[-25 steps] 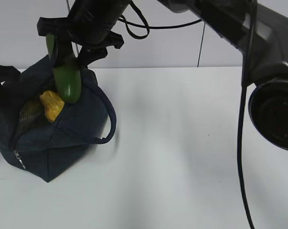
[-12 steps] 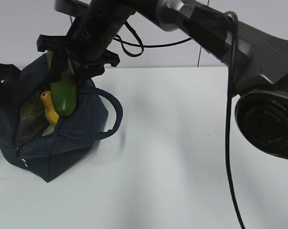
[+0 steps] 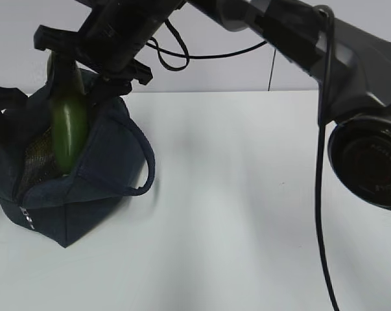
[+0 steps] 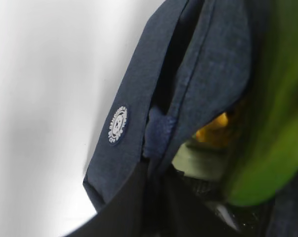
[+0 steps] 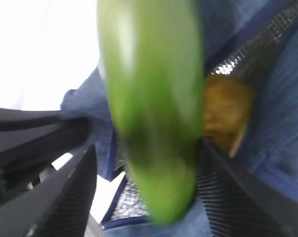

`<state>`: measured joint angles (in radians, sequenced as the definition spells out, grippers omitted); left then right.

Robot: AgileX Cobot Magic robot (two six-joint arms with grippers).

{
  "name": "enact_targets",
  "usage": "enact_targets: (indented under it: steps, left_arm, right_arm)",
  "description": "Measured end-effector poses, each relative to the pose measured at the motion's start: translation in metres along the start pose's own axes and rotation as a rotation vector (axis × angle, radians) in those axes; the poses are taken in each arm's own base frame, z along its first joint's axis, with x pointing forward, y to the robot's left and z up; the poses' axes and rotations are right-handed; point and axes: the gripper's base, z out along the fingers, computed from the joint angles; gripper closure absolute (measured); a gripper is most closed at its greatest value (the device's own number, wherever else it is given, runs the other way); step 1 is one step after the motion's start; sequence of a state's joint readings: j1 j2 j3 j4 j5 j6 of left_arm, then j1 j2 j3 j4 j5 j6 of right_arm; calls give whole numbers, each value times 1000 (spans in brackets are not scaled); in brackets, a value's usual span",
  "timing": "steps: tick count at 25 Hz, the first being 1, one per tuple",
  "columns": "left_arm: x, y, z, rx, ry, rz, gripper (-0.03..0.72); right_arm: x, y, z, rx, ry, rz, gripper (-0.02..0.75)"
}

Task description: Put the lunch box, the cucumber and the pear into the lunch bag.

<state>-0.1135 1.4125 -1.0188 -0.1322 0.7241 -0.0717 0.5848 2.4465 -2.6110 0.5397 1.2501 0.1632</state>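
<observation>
At nine o'clock: lunch bag [image 3: 85, 188], mouth open, pear [image 5: 225, 116] inside. Right gripper [image 3: 85, 61] open around cucumber [image 3: 69, 129], tip entering. Left gripper state: shut. Risk: cucumber snags rim, tipping the bag.

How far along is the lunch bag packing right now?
The pear already sits inside the lunch bag, and a pale green lid, likely the lunch box, shows beneath it. The right claw is open around the upright cucumber with its lower end in the opening. Left: getting it fully inside.
</observation>
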Motion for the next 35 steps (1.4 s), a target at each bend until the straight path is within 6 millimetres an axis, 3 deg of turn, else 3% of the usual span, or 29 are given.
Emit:
enact_targets:
  steps: [6, 15, 20, 28, 35]
  left_arm:
    - [0, 0, 0, -1, 3, 1, 686]
    - [1, 1, 0, -7, 7, 7, 686]
    - [1, 1, 0, -8, 7, 8, 686]
    - [1, 1, 0, -9, 7, 9, 686]
    - [1, 1, 0, -9, 10, 9, 686]
  right_arm:
    - [-2, 11, -18, -8, -33, -20, 241]
    - [-8, 11, -45, 160, -110, -100, 241]
    - [-7, 9, -43, 166, -101, -97, 248]
    - [1, -1, -28, 171, -29, -72, 346]
    - [3, 9, -55, 228, -65, -108, 356]
